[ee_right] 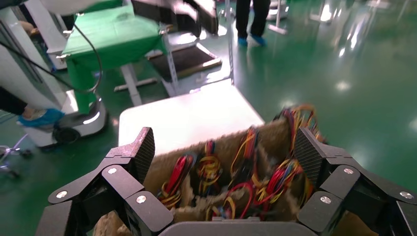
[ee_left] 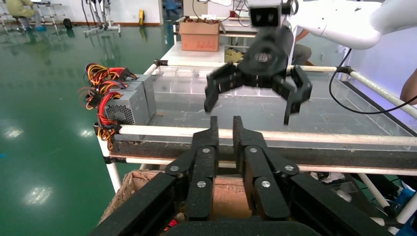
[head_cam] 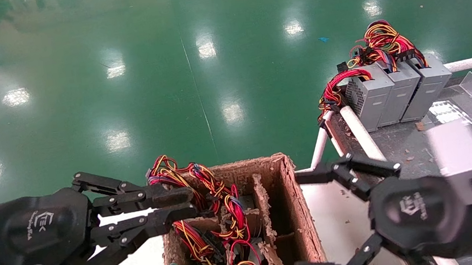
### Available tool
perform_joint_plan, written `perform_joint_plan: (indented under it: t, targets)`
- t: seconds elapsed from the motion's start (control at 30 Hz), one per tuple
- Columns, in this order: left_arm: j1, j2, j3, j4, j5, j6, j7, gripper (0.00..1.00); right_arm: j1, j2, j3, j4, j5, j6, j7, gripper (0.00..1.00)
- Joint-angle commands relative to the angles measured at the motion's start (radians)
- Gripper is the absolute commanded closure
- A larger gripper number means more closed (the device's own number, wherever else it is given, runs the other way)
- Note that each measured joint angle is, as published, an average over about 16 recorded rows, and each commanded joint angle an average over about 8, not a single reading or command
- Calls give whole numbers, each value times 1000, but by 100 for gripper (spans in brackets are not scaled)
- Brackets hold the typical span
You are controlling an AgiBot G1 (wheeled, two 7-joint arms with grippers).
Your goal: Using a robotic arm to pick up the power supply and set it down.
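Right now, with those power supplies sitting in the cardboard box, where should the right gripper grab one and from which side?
Judging by the head view, come straight down from above with the open right gripper. The power supplies stand in the cardboard box between dividers, wires on top, so probably grip the grey casing's flat sides, not the wire bundle.

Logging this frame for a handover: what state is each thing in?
Left black linkage-fingered tool: shut, empty, beside the box's wire bundles.
Right black tool: open wide, empty, beside the box.
Brown cardboard box: open-topped, frayed, holding wired units.
Three grey metal power supplies: upright in a row on the bench.
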Motion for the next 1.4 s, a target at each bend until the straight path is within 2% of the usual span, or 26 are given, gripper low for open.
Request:
perform_joint_plan:
  t: [0.03, 0.2, 0.23, 0.43, 0.47, 0.5, 0.7, 0.73, 1.1, 1.4]
  targets:
    - [0, 0, 0, 0, 0, 0, 0, 100, 5, -7, -17, -1, -21, 1, 17, 0]
    - [0, 0, 0, 0, 0, 0, 0, 100, 17, -71, -88, -16, -104, -6, 49, 0]
    - [0, 0, 0, 0, 0, 0, 0, 96, 19, -86, -103, -21, -121, -7, 53, 0]
    - [0, 0, 0, 0, 0, 0, 0, 21, 26, -165, -181, -59, -217, -15, 68, 1]
    - [0, 0, 0, 0, 0, 0, 0, 8, 27, -177, -191, -65, -229, -17, 68, 11]
    - [0, 0, 0, 0, 0, 0, 0, 0, 27, -189, -201, -72, -240, -19, 69, 23]
    - [0, 0, 0, 0, 0, 0, 0, 0, 33, -260, -244, -135, -276, -34, 59, 97]
    - [0, 0, 0, 0, 0, 0, 0, 0, 35, -272, -250, -149, -280, -34, 55, 100]
    - [0, 0, 0, 0, 0, 0, 0, 0, 85, -415, -284, -321, -318, -23, -21, 100]
    - [0, 0, 0, 0, 0, 0, 0, 0, 121, -487, -305, -410, -343, -26, -58, 100]
